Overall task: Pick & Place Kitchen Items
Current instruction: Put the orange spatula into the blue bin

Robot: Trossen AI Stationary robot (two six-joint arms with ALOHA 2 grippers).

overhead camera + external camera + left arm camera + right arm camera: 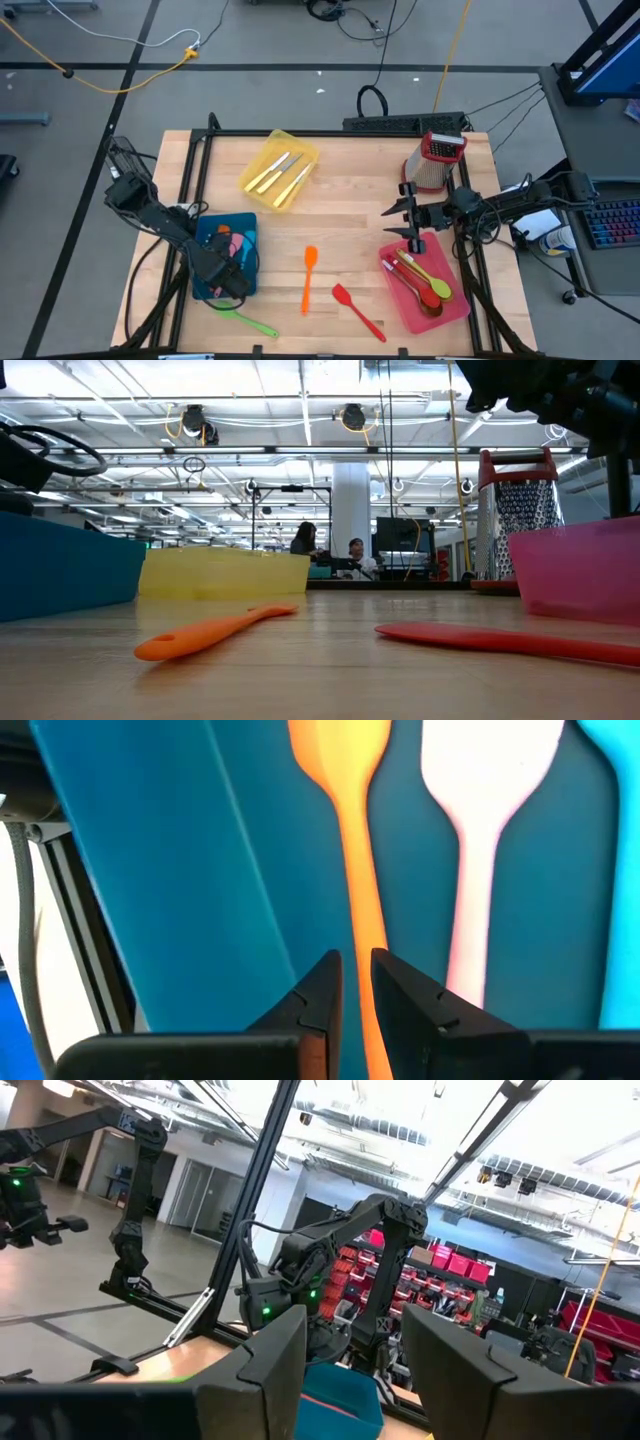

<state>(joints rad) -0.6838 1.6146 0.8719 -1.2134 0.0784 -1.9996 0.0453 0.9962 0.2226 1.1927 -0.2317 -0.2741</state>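
Orange spatula lies closest to the low camera, flat on the bare wooden table, with a red spatula just beside it toward the pink plastic tray. A green spoon lies near the table's front edge, by my blue plastic tray.

My left gripper is down inside that blue tray, fingers nearly closed around the thin orange handle of a utensil lying there; whether the pads actually touch it I cannot tell. A pale pink spatula lies just beside the orange one, and a light blue one beyond that. My right gripper hangs partly open and empty above the near end of the pink tray, which holds green and red spoons. Three cream-handled knives rest in the yellow tray.

What worries me: the orange handle is slim and sits flat on the tray floor, so a squeeze could skid it sideways into the pink neighbour, or a lift could drag that one along. The blue tray wall stands near my fingers on one side, so swinging that way could snag it; straight up looks safest. Open table lies between the trays, well apart from the metal box grater at the back.
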